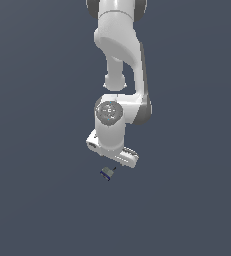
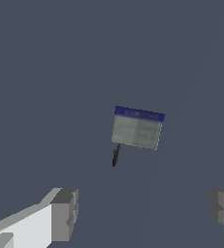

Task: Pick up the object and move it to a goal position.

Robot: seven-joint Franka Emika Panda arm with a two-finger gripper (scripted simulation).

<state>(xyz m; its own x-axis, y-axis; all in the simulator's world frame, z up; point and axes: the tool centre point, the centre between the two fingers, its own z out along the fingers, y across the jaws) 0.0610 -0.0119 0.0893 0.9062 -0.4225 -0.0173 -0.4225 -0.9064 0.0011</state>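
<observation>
Clearance is why your gripper hangs above the grey block with the dark blue edge: the jaws stand wide apart and hold nothing, so they could straddle it on descent. The block lies alone on the dark floor, just below the hand in the exterior view.

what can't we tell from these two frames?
- Goal position: no marker shows in either view.
- Hand: exterior view hides its fingers behind the wrist body; wrist view cuts both fingers at the frame edge. They stand wide apart, nothing between.
- Block: too small in the exterior view; wrist view blurs its face markings.
- Block height over floor: unclear.
</observation>
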